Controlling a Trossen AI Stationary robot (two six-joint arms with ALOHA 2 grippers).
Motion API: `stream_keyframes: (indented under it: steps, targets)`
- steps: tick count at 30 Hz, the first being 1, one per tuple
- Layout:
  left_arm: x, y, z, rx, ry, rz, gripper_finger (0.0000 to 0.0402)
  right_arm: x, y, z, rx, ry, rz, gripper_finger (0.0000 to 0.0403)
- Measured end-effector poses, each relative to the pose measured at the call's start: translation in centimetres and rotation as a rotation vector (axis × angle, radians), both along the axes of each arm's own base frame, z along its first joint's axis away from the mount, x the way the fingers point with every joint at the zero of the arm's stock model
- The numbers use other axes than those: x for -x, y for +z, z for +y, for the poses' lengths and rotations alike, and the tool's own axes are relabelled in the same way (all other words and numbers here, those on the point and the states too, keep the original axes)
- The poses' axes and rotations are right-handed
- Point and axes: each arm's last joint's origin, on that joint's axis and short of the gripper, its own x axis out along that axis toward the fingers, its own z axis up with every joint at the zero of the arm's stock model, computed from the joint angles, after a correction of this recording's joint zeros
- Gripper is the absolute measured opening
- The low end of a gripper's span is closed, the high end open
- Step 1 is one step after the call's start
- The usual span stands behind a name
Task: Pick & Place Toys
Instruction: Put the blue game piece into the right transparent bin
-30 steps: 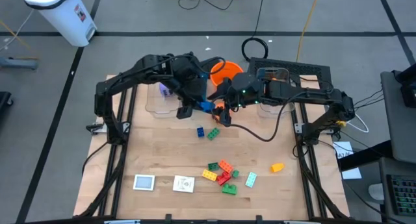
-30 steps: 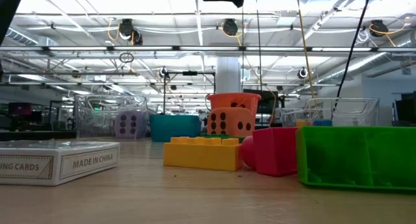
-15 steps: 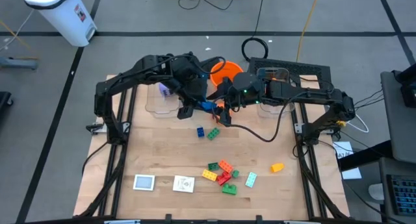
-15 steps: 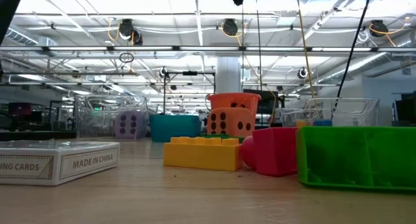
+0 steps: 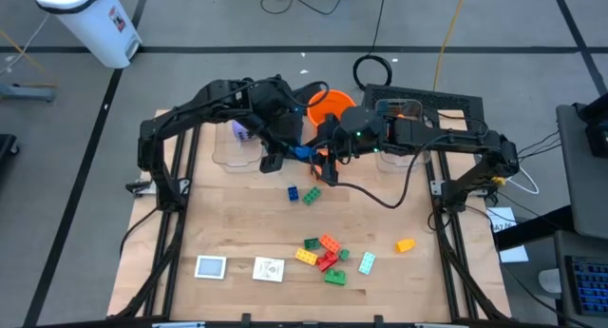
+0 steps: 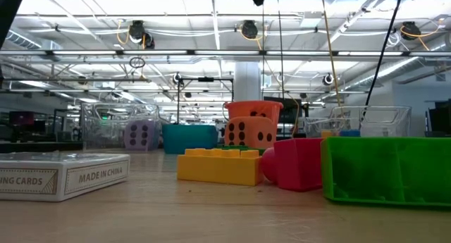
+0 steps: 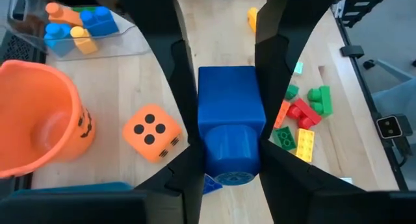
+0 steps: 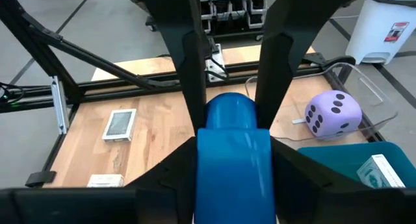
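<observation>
Handover of a blue brick [image 7: 229, 117] in mid-air, high over the far middle of the wooden table [image 5: 237, 223], just in front of the orange bucket [image 5: 328, 104]. Both grippers meet there. The left gripper [image 7: 224, 178] has its two dark fingers pressed against the sides of the brick. The right gripper [image 8: 231, 152] has just drawn its fingers in from a wide spread, and they now sit against the same brick from the opposite end. So at this moment both grippers grasp the one brick between them.

The arms themselves have hardly shifted over the last second; only the right fingers have closed. This suggests the pass from left arm to right arm is at its midpoint. The left gripper probably needs to let go next, and a slip is possible if it releases before the right grip is firm.

Below the grippers, an orange die [image 7: 151, 132] sits on the table beside the bucket. A purple die [image 8: 333, 112] rests in a clear bin [image 5: 236, 147] at the far left. Many loose bricks [image 5: 328, 254] lie near the front centre, with two white cards [image 5: 239, 268] to their left, all not yet collected.
</observation>
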Motion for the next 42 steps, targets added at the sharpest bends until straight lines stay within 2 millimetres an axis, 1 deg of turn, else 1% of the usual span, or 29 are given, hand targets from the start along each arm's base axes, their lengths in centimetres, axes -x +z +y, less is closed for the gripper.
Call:
stream_keyframes:
  steps: [2, 6, 9, 12, 17, 21, 24, 27, 30, 35, 38, 42]
  targets:
    - [0.0, 0.0, 0.0, 0.005, 0.001, 0.001, 0.0169, 0.0, 0.0, 0.0, 0.001, 0.002, 0.002, 0.0134]
    - [0.0, 0.0, -0.1, 0.011, 0.0, 0.0, 0.0208, 0.0, 0.0, 0.0, 0.001, 0.0, 0.002, 0.0137]
    - [0.0, 0.0, -0.1, 0.01, 0.001, 0.001, 0.0225, 0.0, 0.0, 0.0, 0.01, -0.001, 0.001, 0.014]
    - [0.6, 0.6, 0.1, -0.017, 0.027, -0.013, 0.0232, -0.1, 0.2, -0.2, 0.016, -0.009, -0.027, 0.0138]
    - [3.1, 2.9, 0.4, -0.083, 0.089, -0.102, 0.0234, -0.1, 1.6, -0.9, 0.021, -0.03, -0.152, 0.0139]
    - [5.4, 5.4, 0.9, -0.095, 0.156, -0.242, 0.0234, -0.3, 2.6, -1.6, 0.0, -0.055, -0.268, 0.0139]
    - [7.0, 7.2, 1.3, -0.106, 0.197, -0.351, 0.0234, -0.3, 3.3, -1.8, 0.004, -0.061, -0.337, 0.0138]
    - [8.4, 8.4, 1.7, -0.123, 0.231, -0.43, 0.0234, -0.3, 4.0, -1.8, 0.012, -0.057, -0.404, 0.014]
    - [9.4, 9.1, 2.2, -0.111, 0.271, -0.471, 0.0234, -0.3, 4.8, -1.7, 0.022, -0.053, -0.487, 0.0139]
    - [9.5, 9.2, 2.7, -0.021, 0.208, -0.497, 0.0234, 0.0, 6.5, -1.7, 0.027, -0.054, -0.671, 0.014]
    - [8.7, 8.9, 2.8, -0.003, 0.18, -0.486, 0.0234, 0.3, 7.3, -1.8, 0.029, -0.056, -0.754, 0.014]
    - [7.2, 8.3, 3.0, 0.016, 0.159, -0.482, 0.0234, 0.6, 8.1, -1.8, 0.043, -0.054, -0.842, 0.0139]
